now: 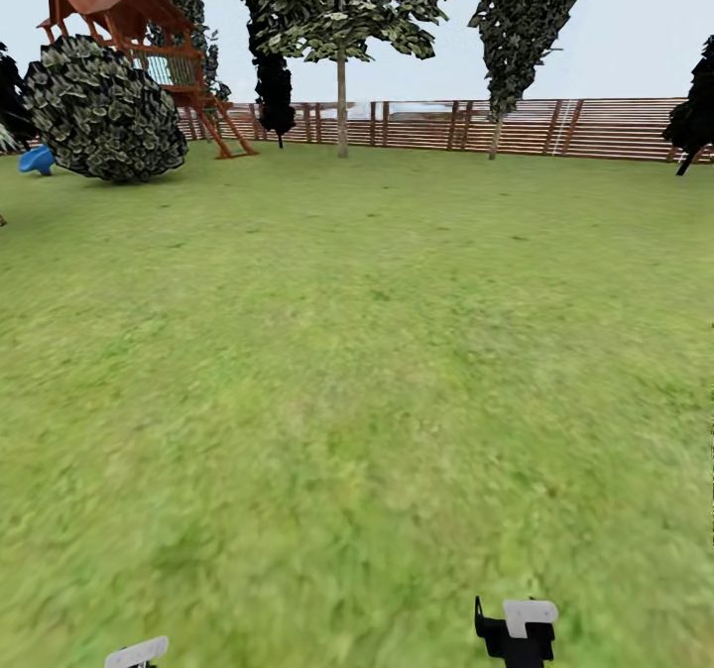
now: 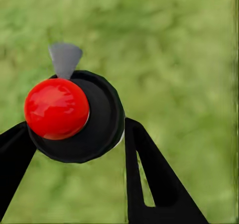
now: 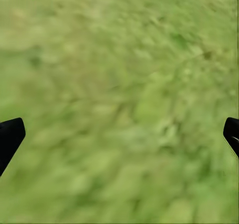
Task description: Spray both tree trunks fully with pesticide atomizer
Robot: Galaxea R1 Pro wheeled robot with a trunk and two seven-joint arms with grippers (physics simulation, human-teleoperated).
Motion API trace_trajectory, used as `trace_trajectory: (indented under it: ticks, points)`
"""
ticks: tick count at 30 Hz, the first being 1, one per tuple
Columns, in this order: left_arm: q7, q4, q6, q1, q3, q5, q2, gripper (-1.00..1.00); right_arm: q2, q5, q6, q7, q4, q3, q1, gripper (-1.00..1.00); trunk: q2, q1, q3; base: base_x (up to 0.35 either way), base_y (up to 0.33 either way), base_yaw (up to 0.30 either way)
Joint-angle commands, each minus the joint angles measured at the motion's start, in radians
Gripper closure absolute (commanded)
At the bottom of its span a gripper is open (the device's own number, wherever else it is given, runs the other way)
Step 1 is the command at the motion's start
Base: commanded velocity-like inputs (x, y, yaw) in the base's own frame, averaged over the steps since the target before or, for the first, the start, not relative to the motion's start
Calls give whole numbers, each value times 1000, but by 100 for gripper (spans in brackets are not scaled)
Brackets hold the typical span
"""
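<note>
In the left wrist view the pesticide atomizer (image 2: pixel 97 119) is a round black bottle seen end-on, with a red ball (image 2: pixel 56 108) and a grey nozzle (image 2: pixel 64 58). My left gripper (image 2: pixel 74 137) is shut on it, one black finger at each side, above blurry green grass. That gripper's pale tip (image 1: pixel 137 653) peeks in at the head view's lower edge. My right gripper (image 3: pixel 122 130) is open and holds nothing over the floor (image 1: pixel 357 381); it also shows low down as a black-and-white block (image 1: pixel 516 633). Two trees with bare trunks (image 1: pixel 342 103) (image 1: pixel 494 135) stand far ahead by the fence.
A brown slat fence (image 1: pixel 595 128) closes the lawn's far side. At the far left stand a red-brown play tower (image 1: pixel 129 24), a big round bush (image 1: pixel 104 108) and a blue object (image 1: pixel 37 160). Dark conifers (image 1: pixel 273 88) and a dark bush (image 1: pixel 694 113) flank the trees.
</note>
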Motion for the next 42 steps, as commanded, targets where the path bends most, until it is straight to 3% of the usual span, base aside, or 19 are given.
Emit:
trace_trajectory:
  ticks: [1, 42]
  points:
    - [7, -1, -2, 0, -8, 2, 0, 100, 0, -9, -2, -2, 0, 9, -1, -100, 0, 0, -1, 338, 0, -198]
    - [7, -1, -1, 0, -8, 2, 0, 100, 0, -9, -2, -1, 0, 10, -1, -100, 0, 0, 0, 338, 0, -7]
